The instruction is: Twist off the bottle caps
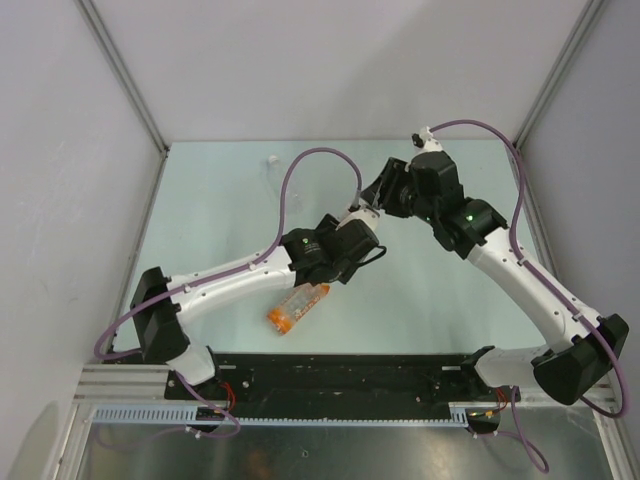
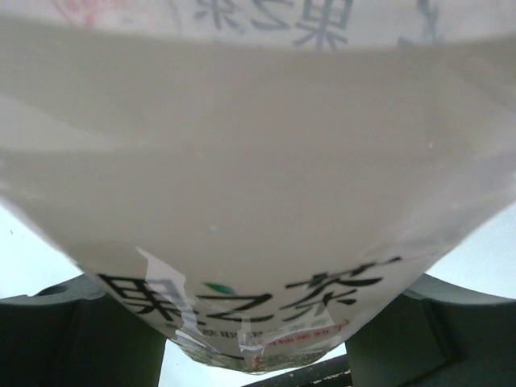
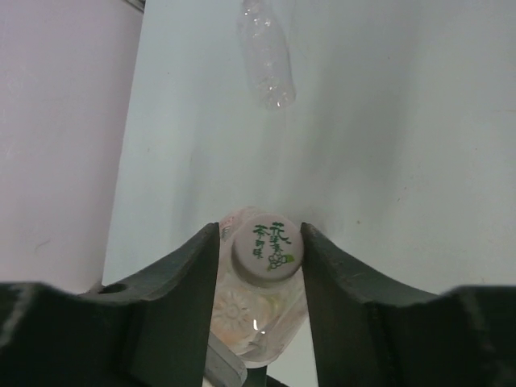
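In the left wrist view my left gripper (image 2: 254,326) is shut on the body of a bottle (image 2: 258,177) with a white label printed in black characters; it fills the view. In the right wrist view that bottle's white cap (image 3: 266,248) faces the camera between the fingers of my right gripper (image 3: 260,234). The right finger touches the cap's side and a thin gap shows at the left finger. Seen from above, the two grippers (image 1: 358,222) (image 1: 385,190) meet over mid-table. An orange bottle (image 1: 297,306) lies on its side near the front. A clear bottle (image 3: 266,56) lies at the far edge.
The pale green table (image 1: 220,200) is boxed in by white walls at the back and both sides. A black rail (image 1: 340,375) carrying the arm bases runs along the front edge. Purple cables (image 1: 300,170) loop above each arm.
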You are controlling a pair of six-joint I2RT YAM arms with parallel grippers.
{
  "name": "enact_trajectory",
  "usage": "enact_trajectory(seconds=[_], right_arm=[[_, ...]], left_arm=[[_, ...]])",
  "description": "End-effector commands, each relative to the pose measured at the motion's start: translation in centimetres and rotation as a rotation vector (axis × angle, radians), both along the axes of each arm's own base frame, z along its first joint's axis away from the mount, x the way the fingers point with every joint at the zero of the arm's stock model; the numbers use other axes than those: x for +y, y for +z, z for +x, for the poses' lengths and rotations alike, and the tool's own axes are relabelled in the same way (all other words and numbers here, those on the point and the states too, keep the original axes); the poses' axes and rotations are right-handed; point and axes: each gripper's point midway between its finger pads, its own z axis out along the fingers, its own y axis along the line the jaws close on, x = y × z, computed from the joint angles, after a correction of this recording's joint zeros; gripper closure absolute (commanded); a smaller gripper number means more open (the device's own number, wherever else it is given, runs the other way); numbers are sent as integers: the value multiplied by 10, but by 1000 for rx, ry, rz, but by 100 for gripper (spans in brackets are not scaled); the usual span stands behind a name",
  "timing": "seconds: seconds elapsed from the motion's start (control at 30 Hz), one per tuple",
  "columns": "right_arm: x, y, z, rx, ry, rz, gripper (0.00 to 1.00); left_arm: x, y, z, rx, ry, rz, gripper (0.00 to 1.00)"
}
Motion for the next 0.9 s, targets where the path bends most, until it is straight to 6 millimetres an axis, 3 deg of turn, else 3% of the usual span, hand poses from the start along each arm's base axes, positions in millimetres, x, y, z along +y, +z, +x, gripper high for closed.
enact_trajectory(seconds=[0.0,0.23,0.67,0.87], right_arm=[[9,23,1,-50,16,67,57],[8,23,1,-47,6,80,97],[14,36,-13,-215,148,77,100],[12,40,-20,-278,231,124,100]], left_arm=[[-7,16,6,-44,32,-44,64],[-8,15,5,-41,31,-41,64],[-23,14,-12,48,-71,-96,65],[-34,15,-23,103,-138,-134,75]])
